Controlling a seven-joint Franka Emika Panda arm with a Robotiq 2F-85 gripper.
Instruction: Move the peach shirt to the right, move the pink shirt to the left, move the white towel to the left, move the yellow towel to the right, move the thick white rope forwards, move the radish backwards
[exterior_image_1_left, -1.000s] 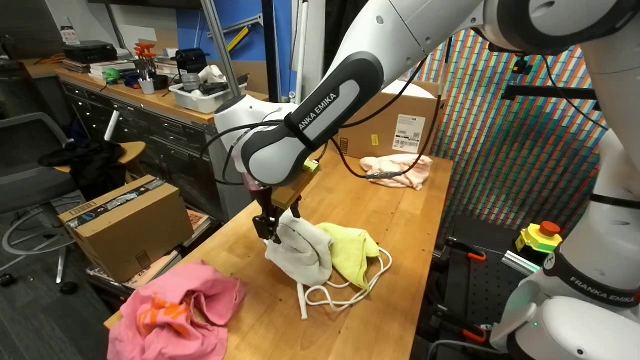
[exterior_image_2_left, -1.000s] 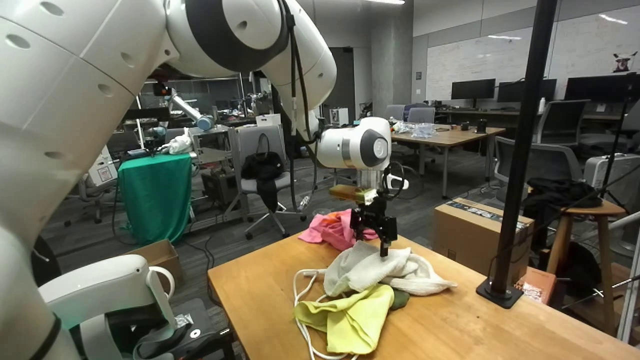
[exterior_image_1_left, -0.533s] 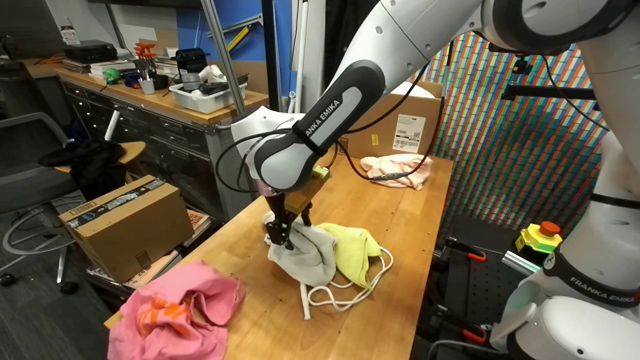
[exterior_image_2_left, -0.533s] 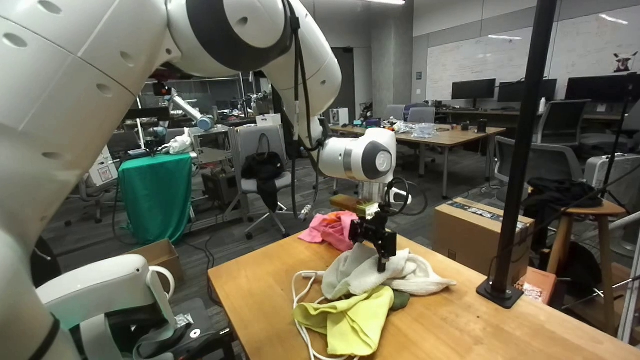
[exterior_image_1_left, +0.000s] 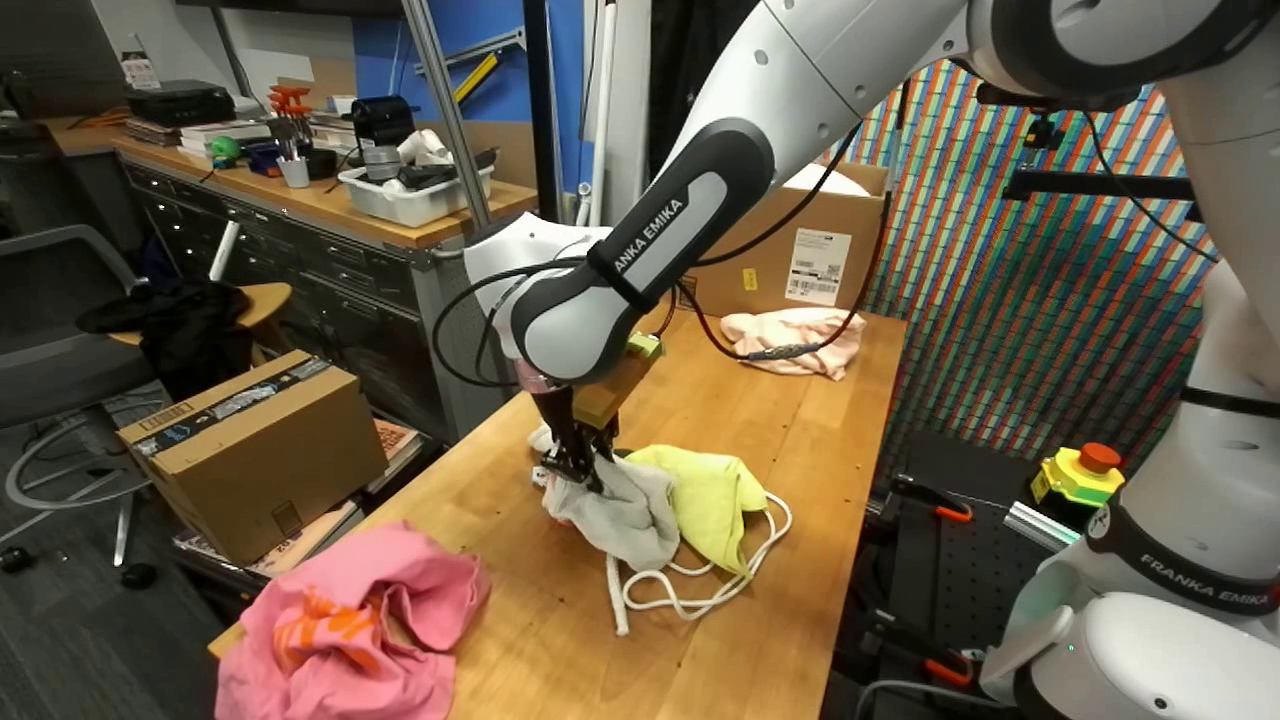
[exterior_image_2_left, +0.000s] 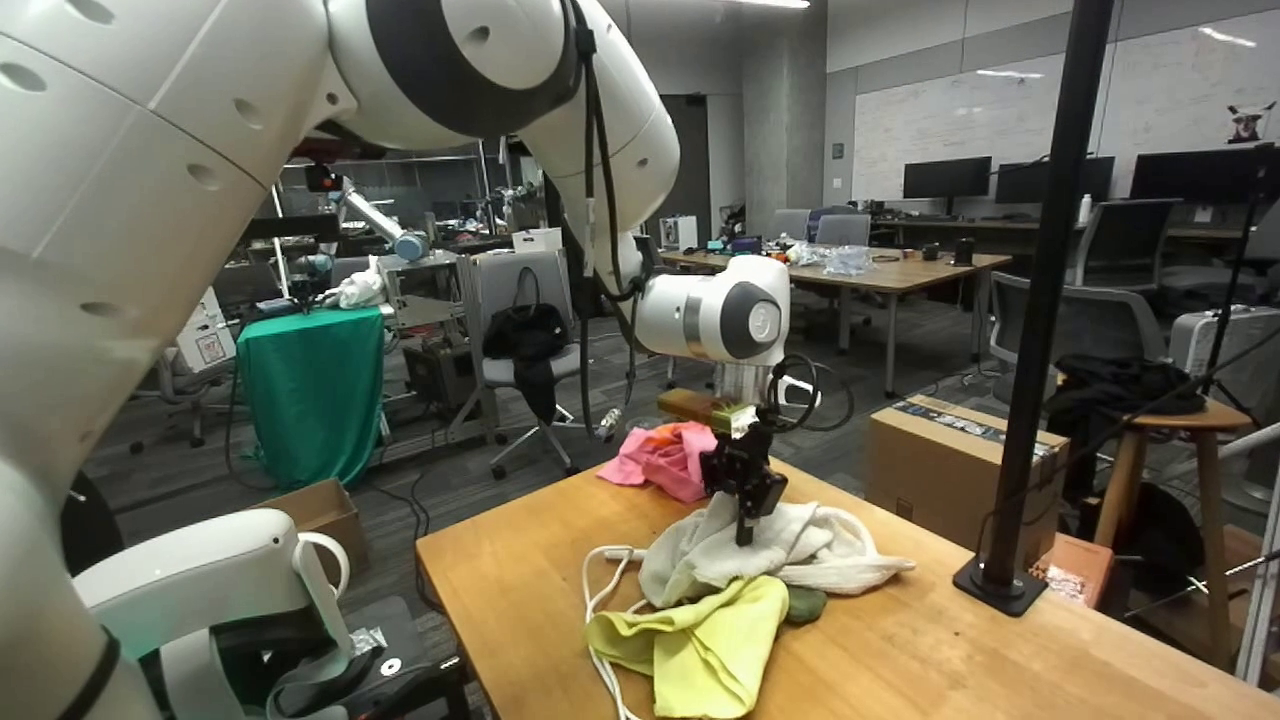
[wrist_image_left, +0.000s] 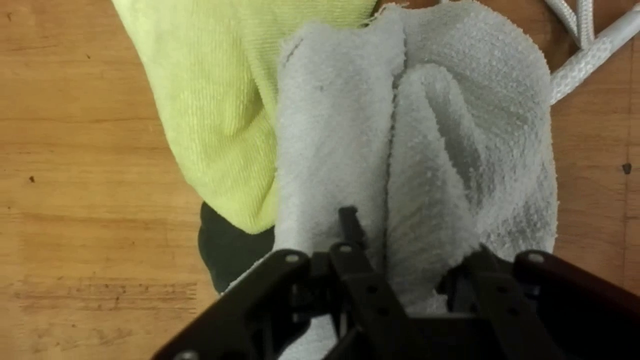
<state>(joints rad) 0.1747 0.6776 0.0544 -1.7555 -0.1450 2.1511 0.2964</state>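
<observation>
Elbow (exterior_image_2_left: 490, 70) up high, and the arm (exterior_image_1_left: 735, 160) slopes long and straight down to the wrist (exterior_image_2_left: 705, 315)! Beneath it hangs the gripper (wrist_image_left: 415, 235), nose down, its black fingers (wrist_image_left: 352, 227) standing apart, a gap showing between them in the wrist view.

My arm (exterior_image_1_left: 800, 75): white, charcoal joint covers (exterior_image_1_left: 738, 142), round recesses
My cables (exterior_image_2_left: 591, 110): black, loosely looped
My base band (exterior_image_1_left: 1190, 570): black, pale "FRANKA EMIKA"
My gripper (wrist_image_left: 415, 232): black links, silvery pins (wrist_image_left: 292, 258)
</observation>
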